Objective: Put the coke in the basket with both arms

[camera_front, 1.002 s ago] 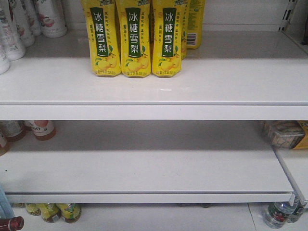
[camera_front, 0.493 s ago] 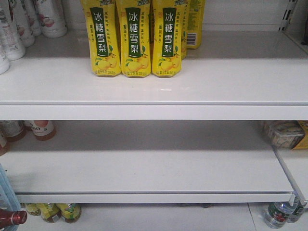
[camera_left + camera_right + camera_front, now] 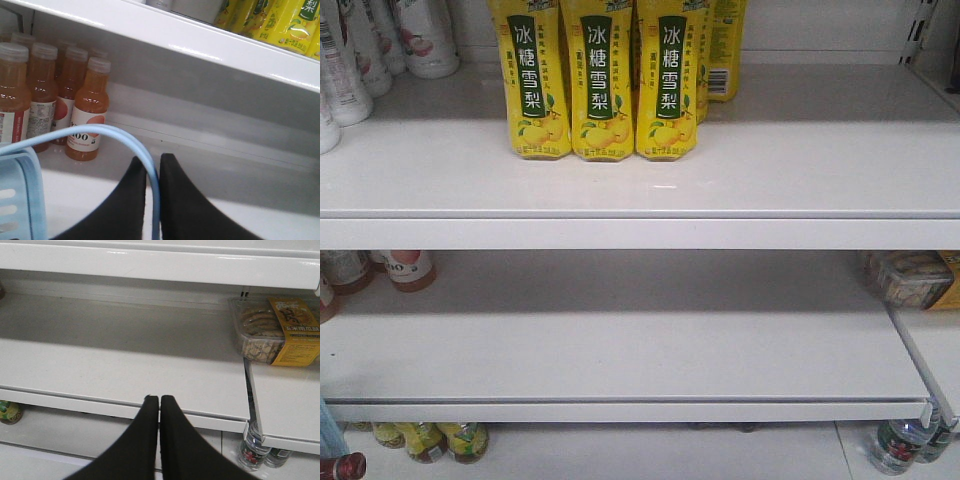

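Observation:
My left gripper [image 3: 152, 159] is shut on the thin blue handle band [image 3: 100, 131] of the light blue basket [image 3: 20, 200], whose slotted wall shows at the lower left of the left wrist view. In the front view only a sliver of the basket [image 3: 325, 420] shows at the bottom left corner. The coke's red cap and dark neck [image 3: 347, 466] poke out just below that sliver. I cannot tell whether the coke lies inside the basket. My right gripper [image 3: 159, 398] is shut and empty, in front of the middle shelf's edge [image 3: 120, 402].
Yellow pear drink bottles [image 3: 600, 80] stand on the upper shelf, with white bottles [image 3: 420, 35] at its left. Orange juice bottles [image 3: 87, 115] stand at the middle shelf's left. A biscuit box [image 3: 272, 330] sits at its right. Small bottles [image 3: 430, 440] stand on the bottom level.
Half a second ago the basket edge and the coke's cap were higher and further right in the front view. They have dropped back to the bottom left corner.

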Controlling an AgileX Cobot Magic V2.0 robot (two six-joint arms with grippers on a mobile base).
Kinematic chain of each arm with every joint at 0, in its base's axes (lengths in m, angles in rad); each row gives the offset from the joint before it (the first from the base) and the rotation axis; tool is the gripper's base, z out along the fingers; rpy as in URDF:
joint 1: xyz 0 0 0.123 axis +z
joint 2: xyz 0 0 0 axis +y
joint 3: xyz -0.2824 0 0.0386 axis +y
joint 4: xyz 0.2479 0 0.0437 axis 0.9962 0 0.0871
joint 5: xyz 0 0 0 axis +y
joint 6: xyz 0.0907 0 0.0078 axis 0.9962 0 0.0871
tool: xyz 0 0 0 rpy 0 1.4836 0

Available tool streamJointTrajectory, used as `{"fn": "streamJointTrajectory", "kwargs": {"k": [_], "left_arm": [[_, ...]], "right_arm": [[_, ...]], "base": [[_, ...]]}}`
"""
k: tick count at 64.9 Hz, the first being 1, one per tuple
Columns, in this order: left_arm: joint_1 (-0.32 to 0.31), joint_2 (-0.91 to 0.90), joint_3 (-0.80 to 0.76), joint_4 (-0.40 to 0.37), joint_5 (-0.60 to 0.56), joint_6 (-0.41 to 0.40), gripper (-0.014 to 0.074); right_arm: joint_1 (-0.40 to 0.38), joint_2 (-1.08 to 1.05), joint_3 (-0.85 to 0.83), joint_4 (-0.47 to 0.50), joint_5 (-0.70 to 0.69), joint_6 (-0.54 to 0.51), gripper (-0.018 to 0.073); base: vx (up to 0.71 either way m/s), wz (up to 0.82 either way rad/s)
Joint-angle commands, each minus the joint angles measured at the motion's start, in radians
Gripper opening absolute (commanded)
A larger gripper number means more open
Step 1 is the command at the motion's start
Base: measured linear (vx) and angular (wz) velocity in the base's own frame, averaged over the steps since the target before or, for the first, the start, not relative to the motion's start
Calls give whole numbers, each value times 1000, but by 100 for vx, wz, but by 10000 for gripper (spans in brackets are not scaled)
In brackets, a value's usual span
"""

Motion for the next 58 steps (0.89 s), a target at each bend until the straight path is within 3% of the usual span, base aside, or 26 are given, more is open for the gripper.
{"fn": "streamJointTrajectory", "kwargs": {"k": [1,58], "left_arm": [[0,-22,4,43,-150,34,-6],[0,-22,2,58,-156,35,-6]], "right_arm": [[-5,12,-30,4,-65,-1,-5],[-5,12,-30,4,-65,-1,-5]], "base": [[0,0],[0,0]]}}
